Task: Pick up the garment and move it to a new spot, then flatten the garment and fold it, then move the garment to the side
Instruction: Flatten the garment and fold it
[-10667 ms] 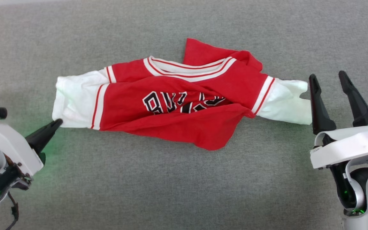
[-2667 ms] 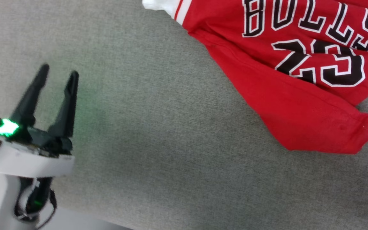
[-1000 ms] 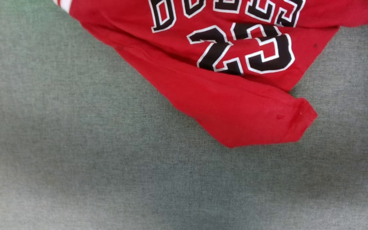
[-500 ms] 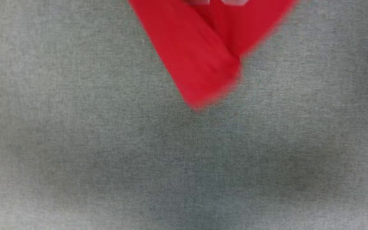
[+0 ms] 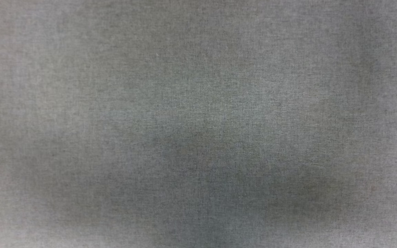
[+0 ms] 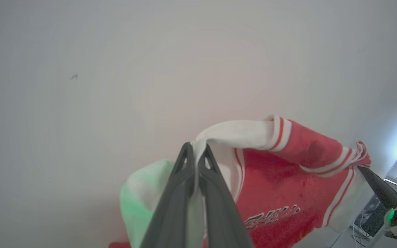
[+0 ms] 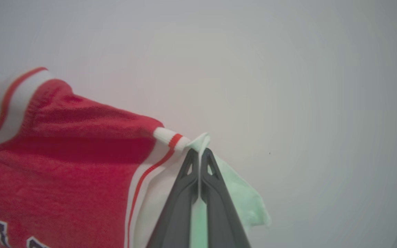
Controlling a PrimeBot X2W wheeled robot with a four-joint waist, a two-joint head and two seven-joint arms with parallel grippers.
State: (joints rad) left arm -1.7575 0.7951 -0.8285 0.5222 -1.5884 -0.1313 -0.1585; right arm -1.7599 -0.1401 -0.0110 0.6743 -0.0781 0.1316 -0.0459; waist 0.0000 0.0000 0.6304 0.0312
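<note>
Garment (image 6: 281, 179): red T-shirt with white sleeves and striped trim, off the surface, hanging spread between my two grippers, one sleeve in each.
Left gripper (image 6: 195, 151): clamped tight on the edge of a white sleeve (image 6: 240, 132); the cloth runs down between the fingers.
Right gripper (image 7: 198, 153): pinched closed on the edge of the other sleeve (image 7: 243, 199), just past its striped seam.
Handling: light, limp knit. I judge it sags in the middle and swings with any quick move. It is neither fragile nor slippery, but so thin a pinch of cloth can creep out under a jerk.
Hold points: the sleeve edges serve for carrying and spreading. For laying it flat, I judge the shoulders or hem corners give more control of the body.
Surface (image 5: 198, 124): grey woven covering, flat, with soft shadows across it; rough enough, I judge, to drag on the shirt as I lay it down.
Room: plain pale wall (image 6: 133, 69) behind the shirt. Green glow from my gripper lights tints the sleeves. Cables (image 6: 362, 220) sit low at one side, too small to tell more.
</note>
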